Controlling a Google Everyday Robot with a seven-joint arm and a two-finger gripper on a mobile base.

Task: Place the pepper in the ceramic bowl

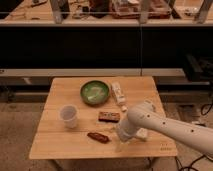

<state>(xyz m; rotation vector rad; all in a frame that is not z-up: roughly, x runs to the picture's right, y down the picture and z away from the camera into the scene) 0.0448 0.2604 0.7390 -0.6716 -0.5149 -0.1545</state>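
Note:
The pepper (98, 136) is a small dark red tapered object lying on the wooden table (60, 95) near its front edge. The ceramic bowl (94, 92) is round and green with pale patches inside, standing at the back middle of the table. My gripper (119, 136) is at the end of the white arm that reaches in from the right. It hangs low over the table, just right of the pepper and close to it. The bowl lies well behind both.
A translucent white cup (68, 116) stands at the left of the table. A flat brown bar (109, 116) lies between bowl and pepper. A white tube-like item (118, 93) lies right of the bowl. Dark shelving stands behind the table.

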